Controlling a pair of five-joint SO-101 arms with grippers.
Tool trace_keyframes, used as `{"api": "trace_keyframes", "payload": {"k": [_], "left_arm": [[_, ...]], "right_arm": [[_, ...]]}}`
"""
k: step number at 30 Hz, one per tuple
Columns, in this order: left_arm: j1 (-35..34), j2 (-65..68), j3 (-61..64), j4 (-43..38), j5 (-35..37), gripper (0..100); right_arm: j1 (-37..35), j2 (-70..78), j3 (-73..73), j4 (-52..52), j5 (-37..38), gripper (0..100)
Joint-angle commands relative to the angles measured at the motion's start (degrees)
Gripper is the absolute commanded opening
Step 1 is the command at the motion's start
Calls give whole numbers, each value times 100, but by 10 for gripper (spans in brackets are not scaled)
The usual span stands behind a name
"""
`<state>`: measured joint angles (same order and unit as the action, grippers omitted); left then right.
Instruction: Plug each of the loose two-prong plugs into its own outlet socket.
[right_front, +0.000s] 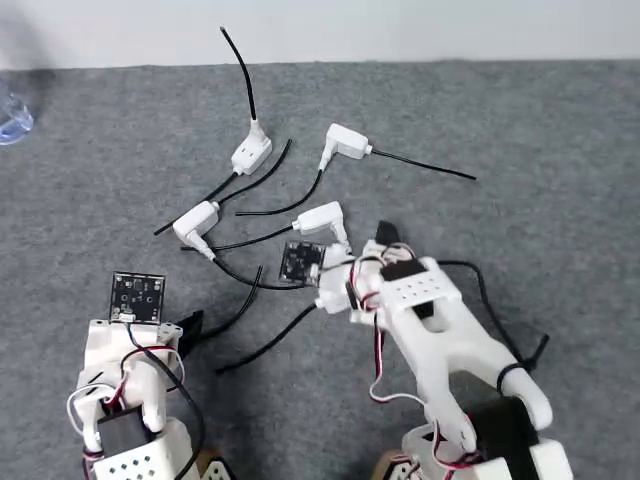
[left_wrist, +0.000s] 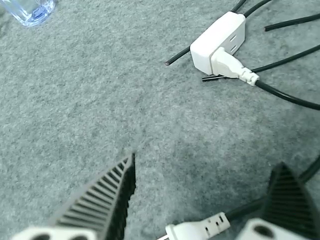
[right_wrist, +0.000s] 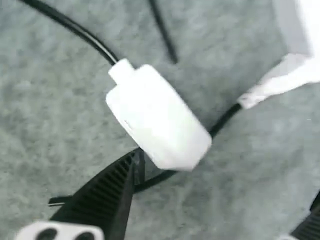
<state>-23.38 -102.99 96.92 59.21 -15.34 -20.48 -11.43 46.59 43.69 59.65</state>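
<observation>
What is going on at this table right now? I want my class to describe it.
Two robot arms are working among white outlet sockets and black-corded plugs on a grey carpet. The left gripper is open above a loose plug that lies between its fingers. Beyond it, one outlet socket already has a plug in it. The right gripper is open beside a white corded block, without clamping it.

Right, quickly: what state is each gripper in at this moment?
Left gripper: open, holding nothing; a loose plug lies beneath it.
Right gripper: open, holding nothing, beside a white connector block.
</observation>
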Motion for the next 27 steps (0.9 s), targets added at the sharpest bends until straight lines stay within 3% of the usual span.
{"api": "trace_keyframes", "payload": {"k": [1,13,20,27], "left_arm": [[53,-18,-48,-62,-62,390],[53,-18,-48,-62,-62,390],[53,-18,-48,-62,-62,390],[9,-62,-57,-62,-26,390]], "right_arm": [[66,-92,-615,242,9,482],[303,145,-721,-84,-9,482],[611,-1877,-774,760,-914,482],[40,-3530,158,1393,-1767,482]]}}
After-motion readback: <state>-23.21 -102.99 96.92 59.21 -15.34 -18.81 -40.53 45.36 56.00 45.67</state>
